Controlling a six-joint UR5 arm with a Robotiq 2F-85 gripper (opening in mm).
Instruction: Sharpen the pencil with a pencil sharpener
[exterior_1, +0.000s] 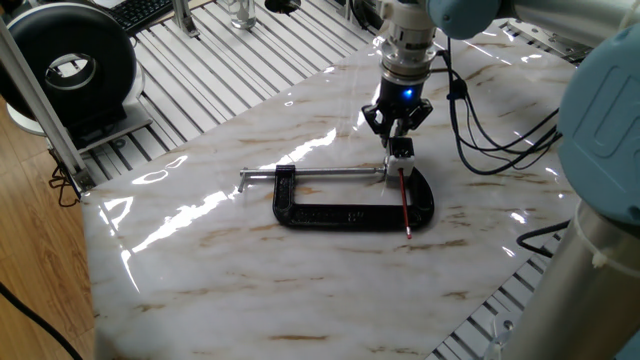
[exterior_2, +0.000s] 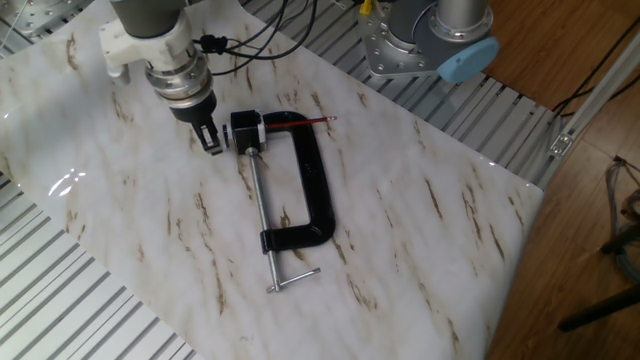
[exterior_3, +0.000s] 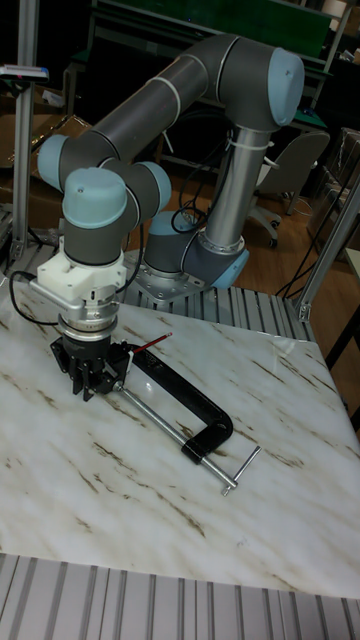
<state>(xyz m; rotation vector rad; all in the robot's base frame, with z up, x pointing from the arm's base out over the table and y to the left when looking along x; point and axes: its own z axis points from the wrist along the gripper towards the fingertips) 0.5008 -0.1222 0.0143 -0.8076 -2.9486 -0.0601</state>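
The small pencil sharpener (exterior_1: 402, 150) (exterior_2: 246, 129), white with a black top, sits at the jaw end of a black C-clamp (exterior_1: 345, 215) (exterior_2: 318, 180) (exterior_3: 196, 411). The red pencil (exterior_1: 404, 203) (exterior_2: 296, 122) (exterior_3: 154, 344) has one end in the sharpener and lies across the clamp's frame. My gripper (exterior_1: 397, 127) (exterior_2: 209, 141) (exterior_3: 90, 385) hangs just behind the sharpener, a little above the marble. It is open and holds nothing. In the tall fixed view the gripper hides most of the sharpener.
The clamp's long silver screw rod (exterior_1: 320, 173) (exterior_2: 262, 215) ends in a T-handle (exterior_2: 293, 280). Black cables (exterior_1: 480, 140) trail from my wrist. The marble top (exterior_1: 220, 270) is bordered by ribbed aluminium (exterior_1: 230, 70). A black round device (exterior_1: 70, 65) stands at the far left.
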